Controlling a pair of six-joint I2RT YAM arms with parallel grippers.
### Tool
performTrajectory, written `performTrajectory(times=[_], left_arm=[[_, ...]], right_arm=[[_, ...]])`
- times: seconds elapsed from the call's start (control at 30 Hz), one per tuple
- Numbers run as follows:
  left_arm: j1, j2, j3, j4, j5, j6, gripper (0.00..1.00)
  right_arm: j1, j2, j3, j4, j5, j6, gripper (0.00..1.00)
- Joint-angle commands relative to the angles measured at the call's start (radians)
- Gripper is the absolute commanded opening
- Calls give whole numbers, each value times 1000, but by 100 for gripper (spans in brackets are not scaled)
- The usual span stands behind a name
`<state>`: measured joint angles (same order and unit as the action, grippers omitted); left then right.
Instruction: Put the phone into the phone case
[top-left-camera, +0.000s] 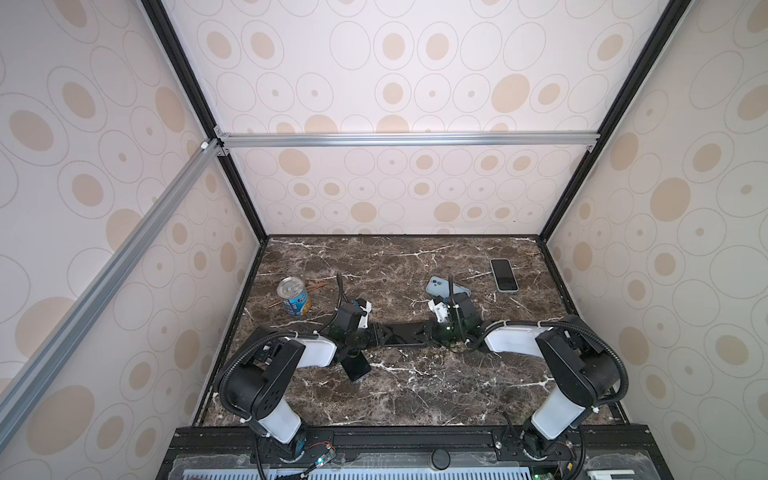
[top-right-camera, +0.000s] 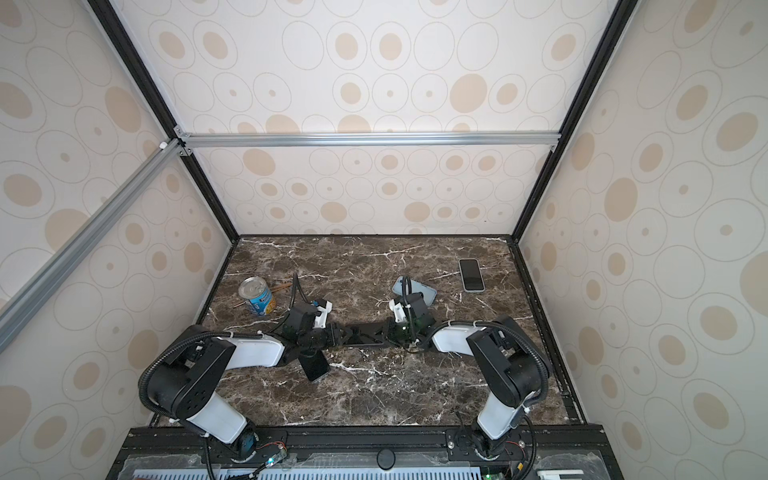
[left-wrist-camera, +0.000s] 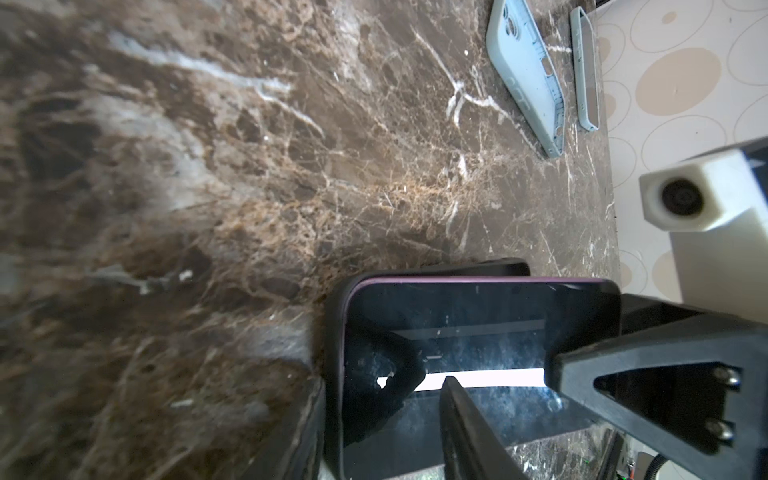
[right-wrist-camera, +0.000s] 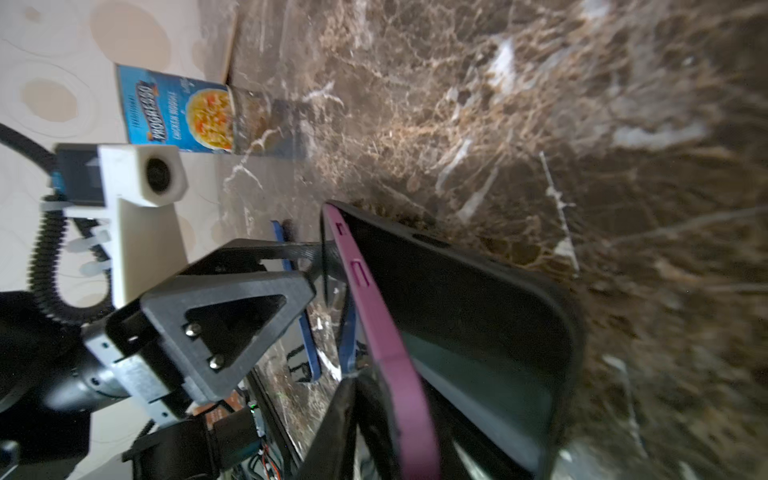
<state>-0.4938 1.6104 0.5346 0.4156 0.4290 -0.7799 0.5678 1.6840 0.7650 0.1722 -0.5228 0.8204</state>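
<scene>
A phone (top-left-camera: 406, 332) with a purple rim is held up over the middle of the marble table, between my two grippers, in both top views. It sits partly in a black phone case (left-wrist-camera: 498, 266). One long purple side (right-wrist-camera: 374, 316) stands out of the case while the case's rim (right-wrist-camera: 569, 332) wraps the other side. My left gripper (top-left-camera: 384, 333) is closing on one end, with one finger (left-wrist-camera: 469, 428) on the screen and the other behind the case. My right gripper (top-left-camera: 428, 331) has the other end between its fingers. How tightly it holds is hidden.
An empty light blue case (top-left-camera: 448, 288) lies just beyond my right gripper. A phone in a pale case (top-left-camera: 503, 275) lies at the back right. A dark phone (top-left-camera: 357, 366) lies under my left arm. A soup can (top-left-camera: 293, 296) stands left, a brown stick (top-left-camera: 318, 286) behind it.
</scene>
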Motion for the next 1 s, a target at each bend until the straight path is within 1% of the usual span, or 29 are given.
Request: performTrajectory(times=[0.0, 0.07, 0.17, 0.3, 0.4, 0.63, 0.8, 0.9, 0.97], left_arm=[[-6, 2, -27, -98, -54, 35, 45], [-5, 0, -31, -100, -62, 37, 45], [-6, -3, -36, -100, -62, 42, 45], [-6, 2, -28, -107, -55, 56, 44], [-5, 0, -19, -112, -48, 63, 44], [-5, 11, -10, -103, -8, 61, 41], [-5, 18, -15, -98, -3, 60, 40], [-8, 19, -19, -87, 1, 54, 36], [-10, 24, -23, -73, 1, 43, 33]], right_arm=[[8, 18, 53, -337, 141, -105, 28], [9, 6, 92, -390, 154, -123, 32], [9, -11, 132, -451, 170, -147, 36], [10, -35, 175, -524, 200, -171, 39], [9, -53, 185, -537, 205, -180, 41], [9, -43, 165, -501, 188, -159, 40], [8, -75, 146, -542, 268, -166, 39], [1, -82, 138, -544, 274, -175, 37], [2, -62, 143, -542, 248, -182, 31]])
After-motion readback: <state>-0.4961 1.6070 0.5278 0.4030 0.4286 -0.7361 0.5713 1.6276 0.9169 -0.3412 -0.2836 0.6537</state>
